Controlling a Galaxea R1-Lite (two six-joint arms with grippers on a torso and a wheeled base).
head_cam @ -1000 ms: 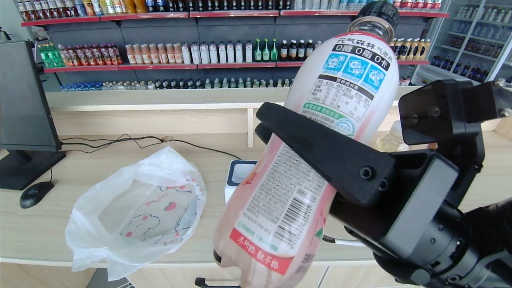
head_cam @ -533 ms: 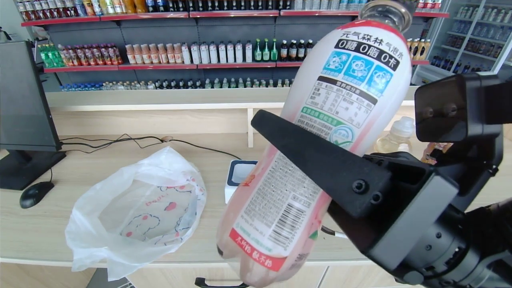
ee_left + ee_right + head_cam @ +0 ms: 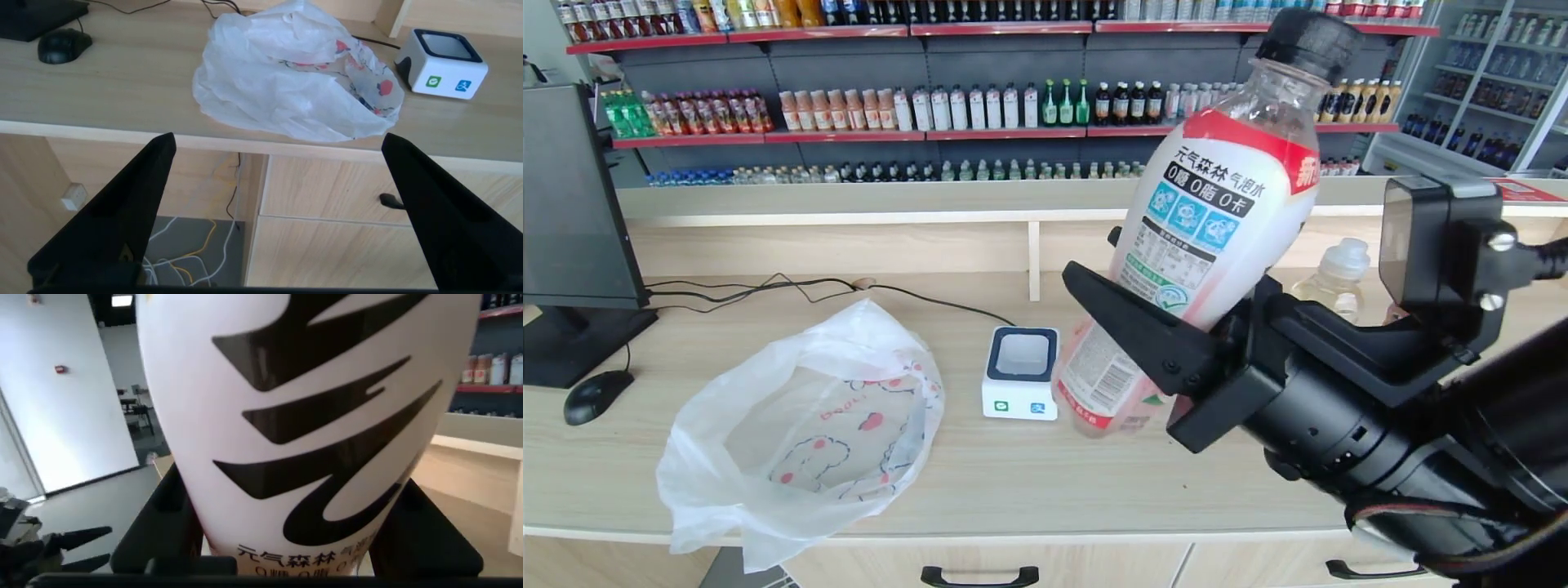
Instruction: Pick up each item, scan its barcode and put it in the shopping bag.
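Observation:
My right gripper [image 3: 1147, 331] is shut on a pink-and-white drink bottle [image 3: 1209, 220] with a black cap. It holds the bottle tilted above the counter, with the bottle's lower end and barcode just right of the white scanner [image 3: 1021, 371]. In the right wrist view the bottle [image 3: 310, 416] sits between the two black fingers of the right gripper [image 3: 294, 559]. The white plastic shopping bag [image 3: 800, 425] lies open on the counter left of the scanner. My left gripper [image 3: 274, 220] is open and hangs below the counter's front edge, facing the bag [image 3: 286, 77] and the scanner [image 3: 445, 61].
A monitor [image 3: 572, 204] and a mouse [image 3: 595, 395] stand at the counter's left end, with cables running behind the bag. A clear bottle [image 3: 1331, 282] stands behind my right arm. Drink shelves [image 3: 931, 106] line the back wall. Drawers [image 3: 327, 192] sit under the counter.
The right gripper has carried the bottle away from the camera and down toward the scanner. The scanner, half hidden behind the bottle before, is now in full view.

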